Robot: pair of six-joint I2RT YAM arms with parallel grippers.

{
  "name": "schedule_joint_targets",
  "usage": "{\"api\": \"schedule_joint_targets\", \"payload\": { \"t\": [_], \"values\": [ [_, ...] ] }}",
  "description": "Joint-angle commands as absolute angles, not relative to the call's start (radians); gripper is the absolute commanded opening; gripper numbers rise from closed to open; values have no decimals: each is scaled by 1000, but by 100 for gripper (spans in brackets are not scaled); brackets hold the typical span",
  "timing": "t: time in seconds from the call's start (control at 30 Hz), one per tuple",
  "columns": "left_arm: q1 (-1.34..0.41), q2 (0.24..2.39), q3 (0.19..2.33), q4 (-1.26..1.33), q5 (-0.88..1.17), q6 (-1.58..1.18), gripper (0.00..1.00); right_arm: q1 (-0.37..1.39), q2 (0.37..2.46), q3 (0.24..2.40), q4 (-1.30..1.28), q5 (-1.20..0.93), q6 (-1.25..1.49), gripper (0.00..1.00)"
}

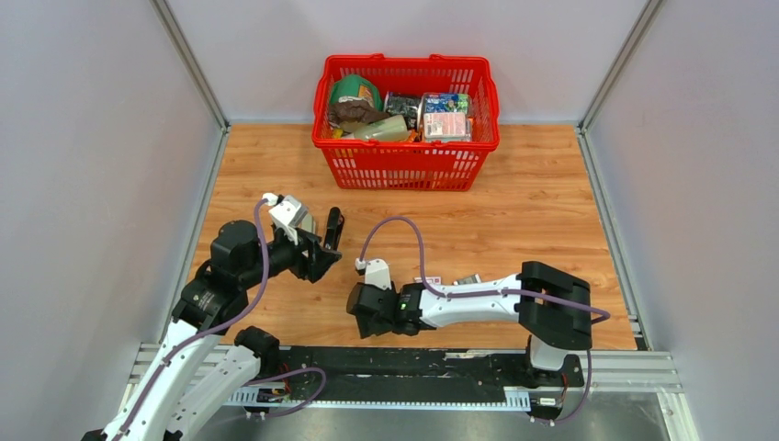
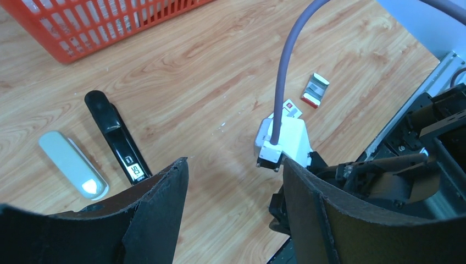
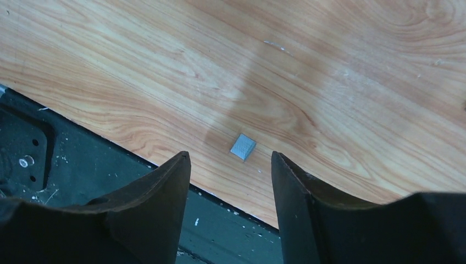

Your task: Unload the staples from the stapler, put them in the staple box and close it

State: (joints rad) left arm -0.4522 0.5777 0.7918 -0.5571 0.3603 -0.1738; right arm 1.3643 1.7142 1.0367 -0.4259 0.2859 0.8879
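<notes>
Worktop: wood-grain board; the arms' bases sit on a black rail along its near edge.
Red basket: at the far edge, full of packaged goods, well apart from both pincers.
Left pincer: fingers spread wide, nothing between them, hanging above the left half of the worktop.
Right pincer: fingers apart and empty, low over the near edge where the wood meets the rail.
Stapler: slim and black, lying flat on the worktop just beyond the left pincer's left finger. Its long axis runs from a rounded far end back toward that finger.
Key relation: the left arm is clearly nearer. The stapler sits off to one side of its open gap, so that pincer would probably need to shift sideways and turn across the long axis.
Pale flat piece: grey-white, rounded, beside the stapler and roughly parallel to it, not touching. I cannot tell what it is.
Labelled box: small, red and white, well apart from the stapler, near the right arm.
Staple block: small silvery square on the wood, just ahead of the right pincer's gap. I judge it to be staples already out.
Hidden: from above, the left arm covers only the near end of the stapler. Its near end is cut off behind the finger, and whether the magazine holds more staples cannot be seen.
</notes>
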Motion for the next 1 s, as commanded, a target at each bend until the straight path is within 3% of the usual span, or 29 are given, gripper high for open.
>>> {"api": "schedule_joint_targets", "payload": {
  "t": [0.0, 0.97],
  "values": [
    [-457, 565, 788, -517, 388, -176, 71, 1388, 1750, 1103, -463, 359, 986, 58],
    [-457, 561, 784, -517, 399, -176, 71, 1405, 1835, 1152, -525, 388, 1051, 40]
  ]
}}
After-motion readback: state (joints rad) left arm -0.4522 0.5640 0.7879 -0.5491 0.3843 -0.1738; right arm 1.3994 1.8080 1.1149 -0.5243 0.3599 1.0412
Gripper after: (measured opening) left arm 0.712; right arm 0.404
